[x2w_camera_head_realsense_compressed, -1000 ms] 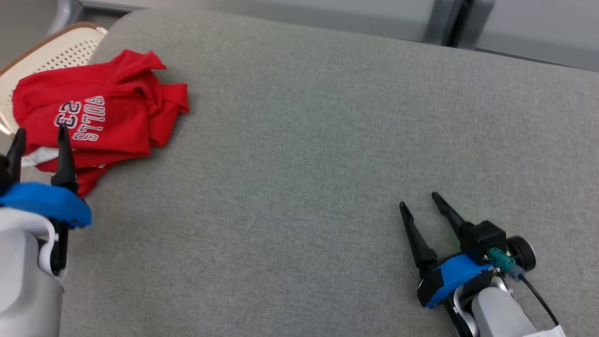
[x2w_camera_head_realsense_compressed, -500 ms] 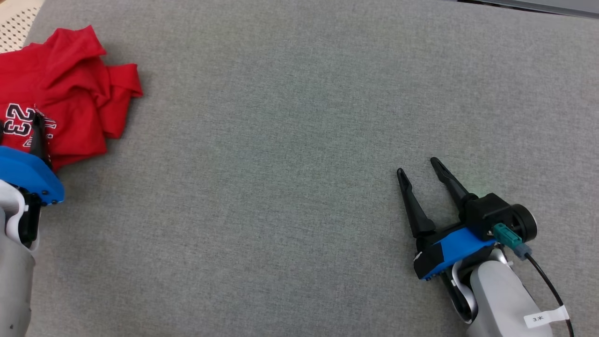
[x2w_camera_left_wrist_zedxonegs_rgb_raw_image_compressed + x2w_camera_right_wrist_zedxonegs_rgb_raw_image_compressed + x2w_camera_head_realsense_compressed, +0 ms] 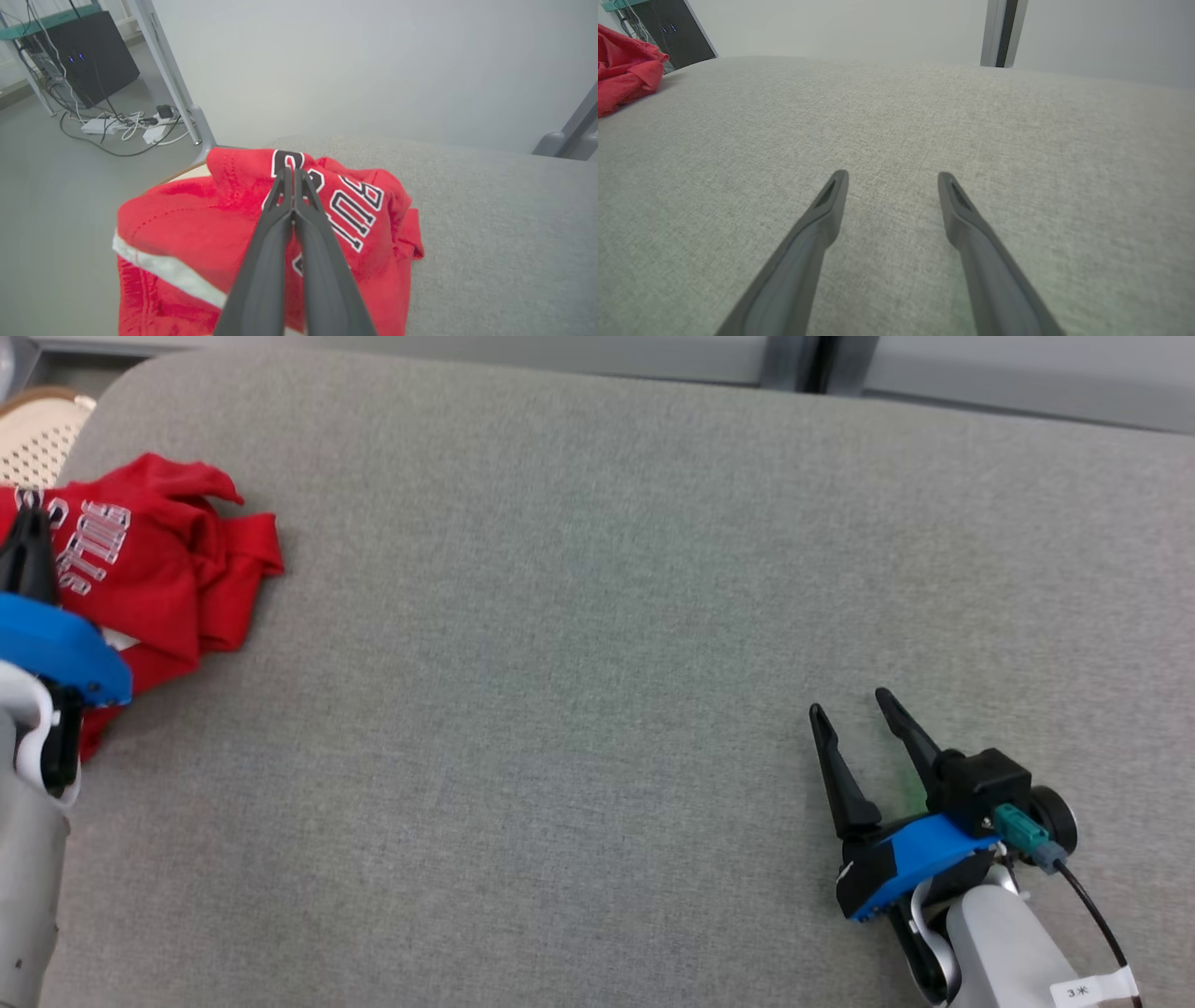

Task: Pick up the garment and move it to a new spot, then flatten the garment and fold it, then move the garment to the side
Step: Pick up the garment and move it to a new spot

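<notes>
Red jersey [image 3: 159,560] crumpled far left on grey surface [image 3: 560,663], left gripper [image 3: 293,170] jaws clenched on it, right gripper [image 3: 851,702] jaws released.

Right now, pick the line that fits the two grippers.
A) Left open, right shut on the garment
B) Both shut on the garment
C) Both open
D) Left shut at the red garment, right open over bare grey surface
D: the left gripper has its fingers pressed together on a fold of the red garment, while the right gripper has its fingers spread apart above the bare grey surface.
</notes>
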